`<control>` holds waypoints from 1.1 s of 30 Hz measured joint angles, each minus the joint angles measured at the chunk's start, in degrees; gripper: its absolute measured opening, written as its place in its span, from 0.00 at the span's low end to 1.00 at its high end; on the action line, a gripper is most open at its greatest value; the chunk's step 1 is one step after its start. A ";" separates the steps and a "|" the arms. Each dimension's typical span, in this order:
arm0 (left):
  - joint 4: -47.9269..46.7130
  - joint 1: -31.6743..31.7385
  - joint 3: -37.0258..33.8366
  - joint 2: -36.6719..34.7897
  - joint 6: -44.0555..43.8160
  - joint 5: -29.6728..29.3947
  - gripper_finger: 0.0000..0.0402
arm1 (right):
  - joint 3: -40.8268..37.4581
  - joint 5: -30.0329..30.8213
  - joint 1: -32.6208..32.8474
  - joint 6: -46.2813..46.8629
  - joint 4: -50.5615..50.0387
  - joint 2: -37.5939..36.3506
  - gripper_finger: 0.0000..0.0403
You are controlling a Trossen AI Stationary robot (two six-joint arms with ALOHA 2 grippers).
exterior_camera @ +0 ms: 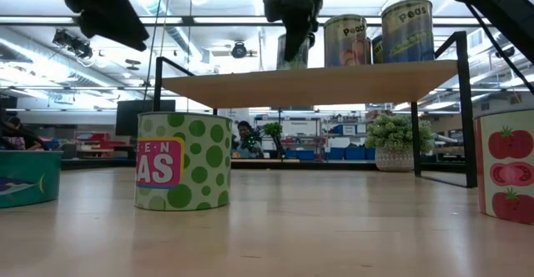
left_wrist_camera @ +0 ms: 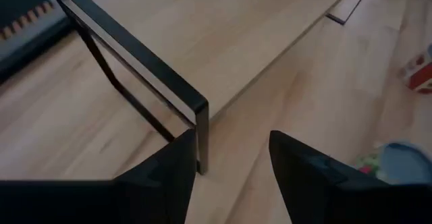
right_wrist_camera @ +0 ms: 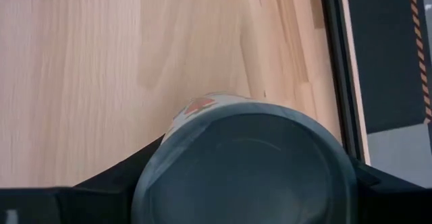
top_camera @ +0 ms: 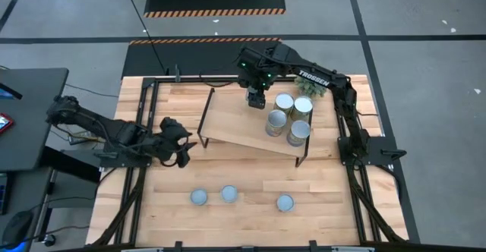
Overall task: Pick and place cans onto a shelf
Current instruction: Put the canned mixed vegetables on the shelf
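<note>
From above, the shelf [top_camera: 243,123] stands on the far half of the worktop [top_camera: 250,222]. The right tool [top_camera: 255,99] hangs over the shelf's far edge, closed around a can [top_camera: 256,100] that is mostly hidden beneath it. Four more cans [top_camera: 289,118] stand clustered on the shelf's right end, just beside that tool. Three cans [top_camera: 229,194] sit in a loose row on the worktop, near the front and well apart from the shelf. The left tool [top_camera: 179,140] hovers just off the shelf's left legs.

From worktop height, the shelf board [exterior_camera: 317,81] spans the upper middle. The right tool [exterior_camera: 294,10] reaches down from above with the can at the board's top. Two pea cans [exterior_camera: 380,33] stand to its right. A green spotted can [exterior_camera: 183,160] stands on the worktop below the shelf's left end.

Left wrist: the left tool's fingers [left_wrist_camera: 307,177] stand moderately apart, holding nothing, near a black shelf leg [left_wrist_camera: 200,140].

Right wrist: the held can's round top [right_wrist_camera: 246,163] fills the space between the fingers, above the shelf's wood.
</note>
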 joint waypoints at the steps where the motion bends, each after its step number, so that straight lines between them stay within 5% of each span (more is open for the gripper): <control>1: 0.74 0.96 0.00 0.00 0.08 1.46 0.47 | 0.00 0.01 0.19 -0.01 -0.16 -0.01 0.70; 8: 6.81 5.90 0.00 0.00 7.41 11.03 0.42 | -1.01 -0.05 1.25 -0.05 0.86 -0.03 0.70; 33: 5.76 6.74 -0.02 0.00 11.66 11.24 0.37 | -0.98 0.43 0.96 2.03 -3.95 -0.31 0.71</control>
